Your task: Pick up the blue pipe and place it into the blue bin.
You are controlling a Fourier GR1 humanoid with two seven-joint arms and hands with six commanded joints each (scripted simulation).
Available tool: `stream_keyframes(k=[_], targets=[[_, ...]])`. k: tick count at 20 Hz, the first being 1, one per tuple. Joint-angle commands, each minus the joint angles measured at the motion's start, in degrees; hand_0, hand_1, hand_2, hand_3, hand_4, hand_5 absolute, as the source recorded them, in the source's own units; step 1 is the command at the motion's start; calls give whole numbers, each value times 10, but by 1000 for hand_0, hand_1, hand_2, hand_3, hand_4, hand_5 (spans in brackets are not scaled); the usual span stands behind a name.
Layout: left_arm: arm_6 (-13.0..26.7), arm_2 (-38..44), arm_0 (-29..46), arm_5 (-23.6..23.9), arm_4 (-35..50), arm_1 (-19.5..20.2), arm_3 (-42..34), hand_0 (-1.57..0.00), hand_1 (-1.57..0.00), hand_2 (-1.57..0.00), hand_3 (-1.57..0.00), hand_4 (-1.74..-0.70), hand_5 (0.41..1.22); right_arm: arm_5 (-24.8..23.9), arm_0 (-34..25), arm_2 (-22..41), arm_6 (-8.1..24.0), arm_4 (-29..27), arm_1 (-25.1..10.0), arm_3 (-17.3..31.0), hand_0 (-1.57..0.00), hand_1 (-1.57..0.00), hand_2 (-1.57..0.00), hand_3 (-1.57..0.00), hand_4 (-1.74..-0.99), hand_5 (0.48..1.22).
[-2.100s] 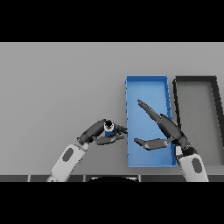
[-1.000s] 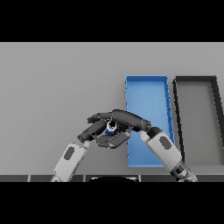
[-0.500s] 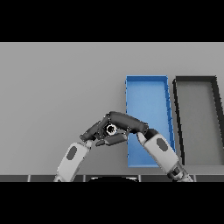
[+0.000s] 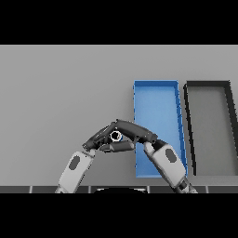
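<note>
Table bears a blue bin and, to its right, a black bin. Step in hand: grasp. Right hand and left hand curl their fingers round the pipe, just left of the blue bin. Next move calls for lifting it rightward over the bin wall.

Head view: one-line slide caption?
Both hands, left and right, close around the blue pipe beside the blue bin.

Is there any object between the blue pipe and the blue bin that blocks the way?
Nothing visible does. The blue pipe sits between the left hand and right hand, just left of the blue bin. Only the right hand lies between the pipe and the bin.
</note>
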Motion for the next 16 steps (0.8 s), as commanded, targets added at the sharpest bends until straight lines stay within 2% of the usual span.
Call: stream_keyframes(k=[1,3,4,6,7,8,11,13,16], targets=[[-3,0,-1,-6,-9,8,4,-940,-875,-855,-672,-1406,1221,-2,3,0,1,9,3,-1,-1560,-1560,-1560,-1556,-1497,1206],[8,2,-6,-29,-19,9,13,-601,-560,-547,-430,-1250,1221,0,3,1,15,26,18,5,-1564,-1564,-1564,-1561,-1498,1211],[9,0,1,-38,-23,11,6,-481,-448,-437,-344,-1186,1148,4,3,-4,20,26,20,2,-1565,-1566,-1566,-1563,-1498,1213],[37,5,-3,-42,-22,11,9,-307,-286,-279,-220,-1092,984,6,1,-13,26,26,32,5,-1567,-1568,-1568,-1566,-1498,1216],[62,9,-12,-42,-19,8,11,-246,-229,-223,-175,-1059,912,9,3,-16,13,25,32,-1,-1568,-1568,-1568,-1567,-1499,1217],[77,11,-9,-43,-16,10,10,-196,-183,-178,-140,-1031,848,9,2,-19,2,32,34,1,-1569,-1569,-1569,-1568,-1499,1218],[70,12,-5,-39,-23,11,21,-100,-93,-91,-71,-977,682,14,9,-15,-9,51,37,-2,-1570,-1570,-1570,-1569,-1499,1219],[105,15,-6,-31,-14,-4,20,-64,-59,-58,-45,-974,607,17,4,-24,-12,52,44,8,-1570,-1570,-1570,-1570,-1499,1220],[110,16,-1,-27,-14,-2,21,-32,-30,-29,-23,-967,544,20,6,-33,-17,49,54,2,-1571,-1571,-1571,-1570,-1497,1220]])
